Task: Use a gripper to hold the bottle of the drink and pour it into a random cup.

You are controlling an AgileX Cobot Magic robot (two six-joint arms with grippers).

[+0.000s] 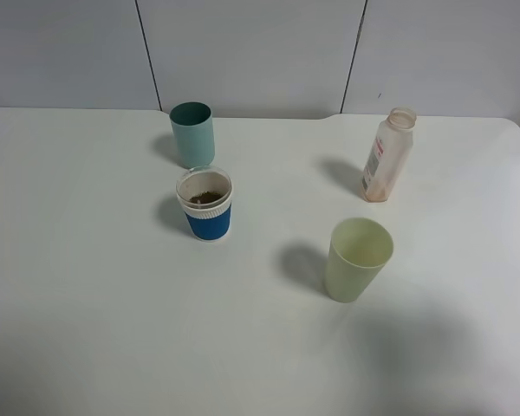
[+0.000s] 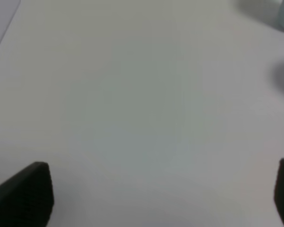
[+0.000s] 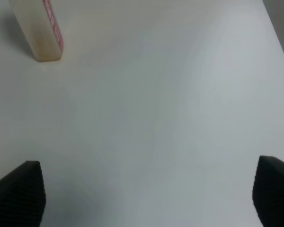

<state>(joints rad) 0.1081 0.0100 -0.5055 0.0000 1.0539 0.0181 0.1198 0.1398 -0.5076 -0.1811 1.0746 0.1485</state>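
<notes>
So the bottle (image 1: 387, 156) stands upright and uncapped at upper right of the overhead frame, well apart from the blue-sleeved cup (image 1: 205, 204) left of centre, which holds brown drink (image 1: 207, 198). Pouring looks done, I'd guess. Both grippers (image 3: 146, 198) (image 2: 163, 194) are spread wide, empty. Label's pink print is unreadable.

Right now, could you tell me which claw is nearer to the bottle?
Right. The right claw hangs open over bare table with the bottle standing ahead of it in its own view. The left claw sees mostly empty table, with no bottle.
</notes>
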